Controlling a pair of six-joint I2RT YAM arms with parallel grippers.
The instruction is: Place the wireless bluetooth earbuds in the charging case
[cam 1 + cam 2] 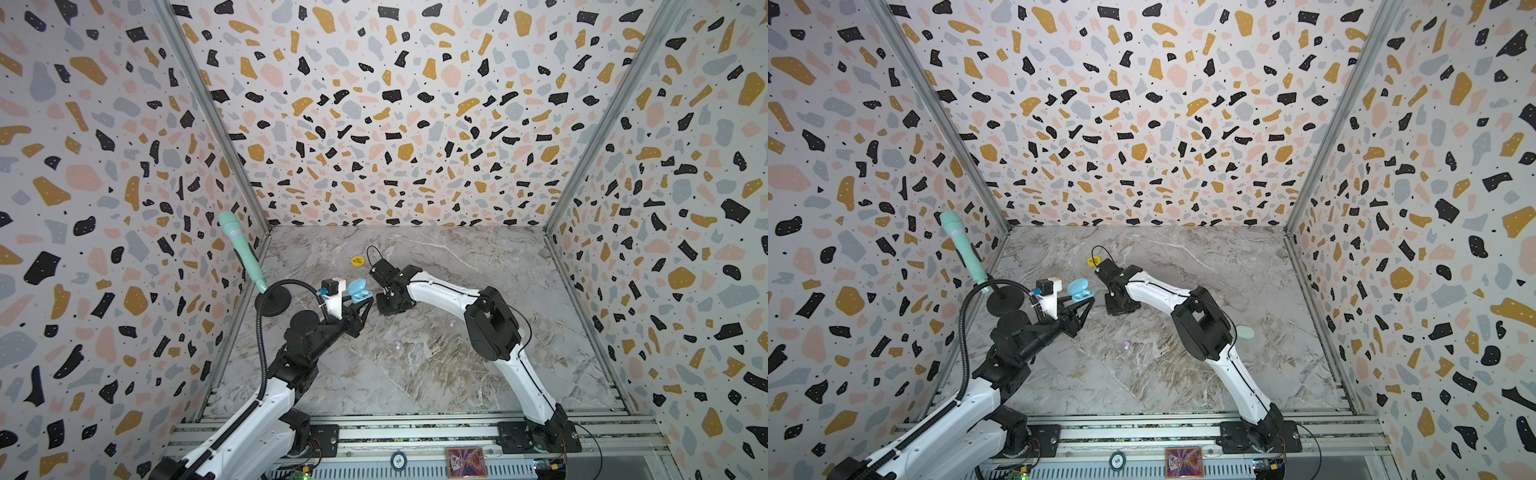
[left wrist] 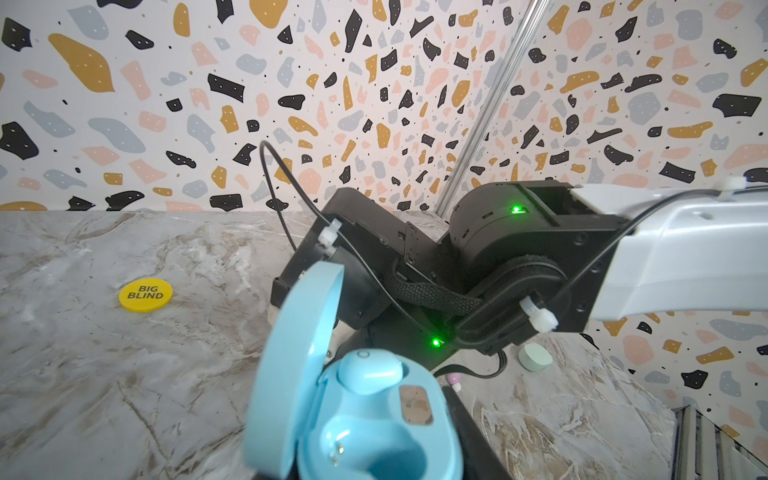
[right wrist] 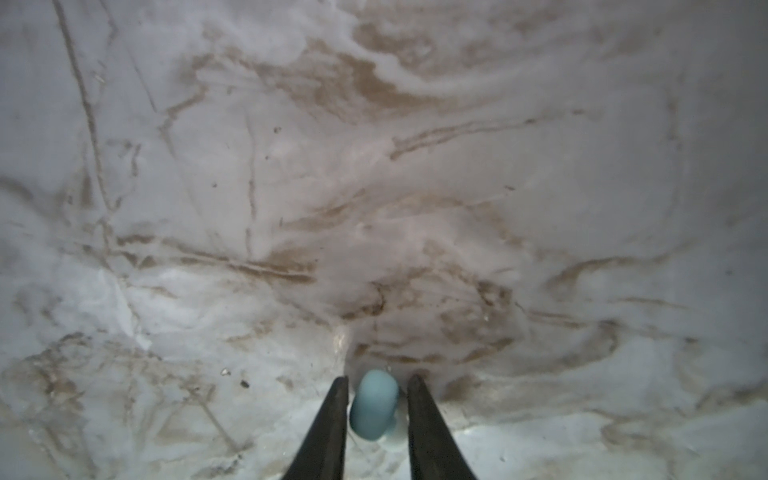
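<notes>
The left pincer (image 1: 365, 300) is closed on the blue charging case (image 1: 358, 289), whose lid stands open. The seated blue earbud (image 2: 370, 370) fills one socket of the case; the other socket is bare. Just right of the case, the right pincer (image 3: 379, 378) is narrow around the loose blue earbud (image 3: 373, 405) on the marble worktop (image 1: 436, 374), with a thin gap on one side. A pink earbud (image 1: 397, 344) lies in front of the case.

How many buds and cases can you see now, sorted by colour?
Blue buds: 2, one seated in the blue case, one on the table between the right gripper's fingers.
Pink buds: 2, loose on the table.
Blue case: 1, open, held by the left gripper.
Green case: 1, on the table.
Total: 6.
</notes>
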